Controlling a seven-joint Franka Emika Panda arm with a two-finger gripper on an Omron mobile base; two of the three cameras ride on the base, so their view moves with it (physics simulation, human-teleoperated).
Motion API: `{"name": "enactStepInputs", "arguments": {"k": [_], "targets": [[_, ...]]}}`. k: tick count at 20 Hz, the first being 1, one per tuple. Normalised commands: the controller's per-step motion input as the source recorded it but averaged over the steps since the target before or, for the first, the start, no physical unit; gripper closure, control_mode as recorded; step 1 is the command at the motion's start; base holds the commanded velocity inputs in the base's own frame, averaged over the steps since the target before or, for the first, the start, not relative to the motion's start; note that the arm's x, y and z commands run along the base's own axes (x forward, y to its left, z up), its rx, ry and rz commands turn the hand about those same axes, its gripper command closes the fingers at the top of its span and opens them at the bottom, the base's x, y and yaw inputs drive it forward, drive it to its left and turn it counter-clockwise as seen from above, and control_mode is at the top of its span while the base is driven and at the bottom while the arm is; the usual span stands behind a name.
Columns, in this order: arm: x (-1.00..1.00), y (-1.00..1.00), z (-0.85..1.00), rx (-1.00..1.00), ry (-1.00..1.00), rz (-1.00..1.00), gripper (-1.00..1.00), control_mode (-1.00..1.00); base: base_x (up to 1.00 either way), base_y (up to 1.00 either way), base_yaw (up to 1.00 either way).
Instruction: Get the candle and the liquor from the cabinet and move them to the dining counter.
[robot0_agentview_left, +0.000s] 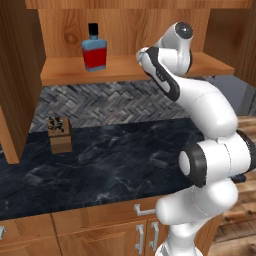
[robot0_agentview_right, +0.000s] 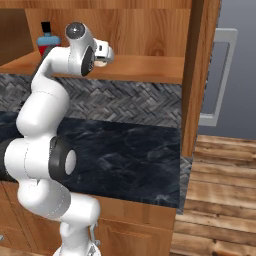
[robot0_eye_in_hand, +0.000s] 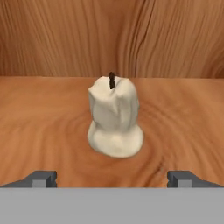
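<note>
The candle (robot0_eye_in_hand: 114, 118), stubby and cream-white with a dark wick, stands upright on the wooden shelf (robot0_eye_in_hand: 43, 113) of the open cabinet (robot0_agentview_left: 125, 67). In the hand view it sits centred just ahead of my gripper (robot0_eye_in_hand: 113, 178). The gripper is open, a fingertip (robot0_eye_in_hand: 41, 178) to each side, and it touches nothing. The liquor (robot0_agentview_left: 94, 50), a red bottle with blue shoulders and a black cap, stands on the same shelf to the left of my arm. In the right base view the liquor (robot0_agentview_right: 47, 40) peeks out behind the arm. The dining counter is out of view.
Below the shelf runs a black counter (robot0_agentview_left: 115, 160) with grey herringbone tiling (robot0_agentview_left: 100, 102). A brown knife block (robot0_agentview_left: 60, 134) stands at its left. The cabinet's side wall (robot0_agentview_right: 200, 75) rises on the right, with a grey appliance handle (robot0_agentview_right: 225, 75) and wooden floor (robot0_agentview_right: 220, 200) beyond it.
</note>
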Motion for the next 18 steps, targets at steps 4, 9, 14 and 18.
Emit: {"name": "enactStepInputs", "arguments": {"k": [4,9,14,18], "targets": [[0.24,0.00,-0.07,0.00,0.02,0.00,-1.00,-1.00,0.00,0.00,0.00],[0.25,0.00,-0.01,0.00,0.03,0.00,-1.00,-1.00,0.00,0.00,0.00],[0.22,0.00,0.00,0.00,0.03,0.00,-1.00,-1.00,0.00,0.00,0.00],[0.20,0.00,0.00,0.00,0.04,0.00,-1.00,-1.00,0.00,0.00,0.00]]}}
